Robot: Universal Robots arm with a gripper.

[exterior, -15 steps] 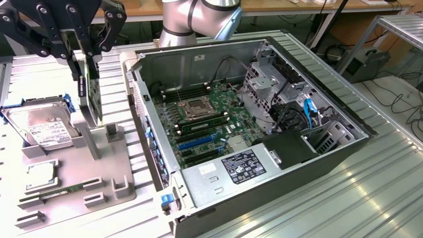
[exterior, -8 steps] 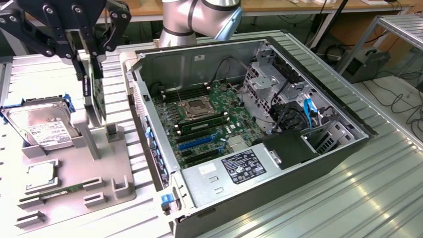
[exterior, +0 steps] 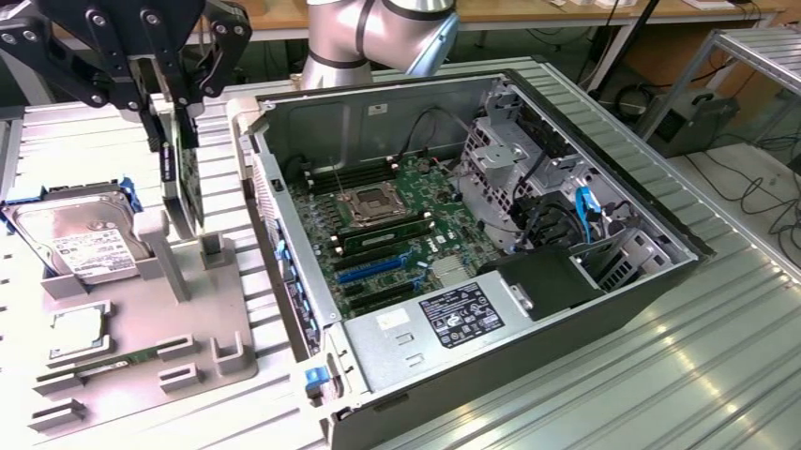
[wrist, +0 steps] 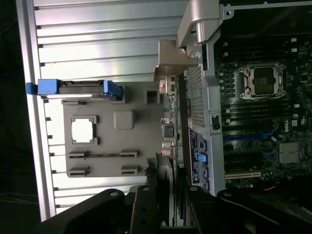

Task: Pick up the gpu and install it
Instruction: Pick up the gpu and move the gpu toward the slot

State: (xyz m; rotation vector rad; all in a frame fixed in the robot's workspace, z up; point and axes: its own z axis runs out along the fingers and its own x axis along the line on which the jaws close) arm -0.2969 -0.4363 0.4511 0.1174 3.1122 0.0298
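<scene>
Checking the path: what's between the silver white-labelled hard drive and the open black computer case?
Exterior view: the thin black gpu card, upright in the gripper.

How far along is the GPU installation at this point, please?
Done: the pickup. The gripper is shut on the gpu.
In hand: the card hangs upright over the grey holder tray, outside the open computer case.
Left: the install. The gpu is not yet in the case, and the blue expansion slots on the motherboard stand empty.
</scene>
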